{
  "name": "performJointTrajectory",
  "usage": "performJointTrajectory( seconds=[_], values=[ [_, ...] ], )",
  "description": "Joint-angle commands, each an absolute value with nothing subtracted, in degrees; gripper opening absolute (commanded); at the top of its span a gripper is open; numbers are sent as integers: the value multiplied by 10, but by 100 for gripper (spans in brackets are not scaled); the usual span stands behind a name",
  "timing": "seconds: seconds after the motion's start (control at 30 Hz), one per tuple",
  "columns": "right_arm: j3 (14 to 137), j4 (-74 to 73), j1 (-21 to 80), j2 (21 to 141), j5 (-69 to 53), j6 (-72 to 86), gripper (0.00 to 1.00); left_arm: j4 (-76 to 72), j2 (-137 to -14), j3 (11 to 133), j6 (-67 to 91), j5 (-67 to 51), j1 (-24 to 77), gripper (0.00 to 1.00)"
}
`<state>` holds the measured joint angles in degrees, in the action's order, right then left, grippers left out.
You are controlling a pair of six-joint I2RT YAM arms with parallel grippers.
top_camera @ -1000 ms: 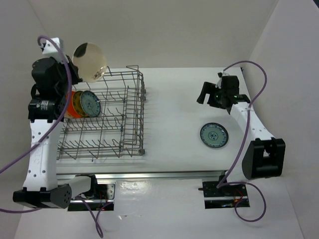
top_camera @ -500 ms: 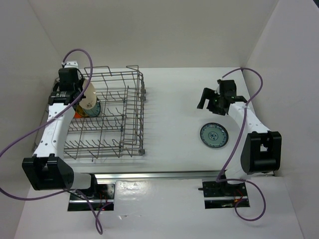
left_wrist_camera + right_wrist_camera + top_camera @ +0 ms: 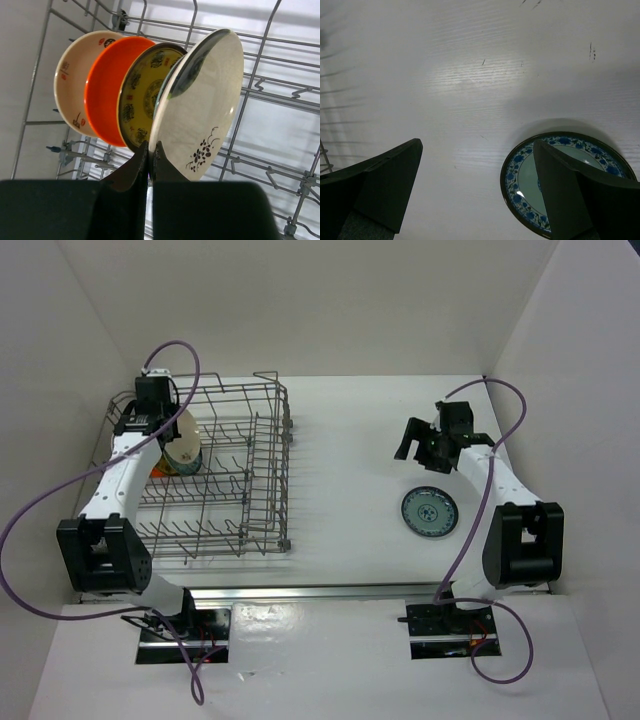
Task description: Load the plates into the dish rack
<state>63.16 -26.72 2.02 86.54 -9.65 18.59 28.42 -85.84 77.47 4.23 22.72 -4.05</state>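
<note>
Four plates upright in dish rack (image 3: 262, 470) | left jaws pinching lower rim of speckled plate (image 3: 200, 105), close beside brown-yellow plate (image 3: 142, 95) | right jaws spread above teal plate (image 3: 429, 511), flat on table (image 3: 350, 460) | risk: release before the rim seats between tines, so the speckled plate tips onto its neighbours

In the grey wire rack (image 3: 267, 465): a cream plate (image 3: 70, 80) with small red and dark marks, a plain orange plate (image 3: 105, 95), a brown plate (image 3: 142, 95) patterned in yellow, and a speckled plate (image 3: 207, 110), off-white with a black flower sprig. Right of the rack, on the white surface (image 3: 350, 440), a blue plate (image 3: 429, 511): blue flowers ringing a pale green centre.
</note>
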Motion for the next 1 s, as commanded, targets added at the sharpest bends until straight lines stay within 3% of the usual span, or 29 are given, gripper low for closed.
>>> performJointTrajectory(
  seconds=[0.0,0.67,0.7,0.73,0.8,0.97],
  values=[
    [622,-254,17,867,-89,198,100,266,-880,789,21,225,-44,0],
    [622,-249,17,862,-83,203,100,305,-961,816,16,166,-32,1],
    [622,-254,17,862,-83,203,100,312,-969,822,16,166,-32,5],
    [622,-254,17,862,-83,203,100,324,-976,827,21,173,-32,21],
    [622,-261,17,862,-77,203,100,324,-970,832,21,173,-32,38],
    [633,-282,17,862,-21,203,100,331,-947,844,27,168,-25,63]
  ],
)
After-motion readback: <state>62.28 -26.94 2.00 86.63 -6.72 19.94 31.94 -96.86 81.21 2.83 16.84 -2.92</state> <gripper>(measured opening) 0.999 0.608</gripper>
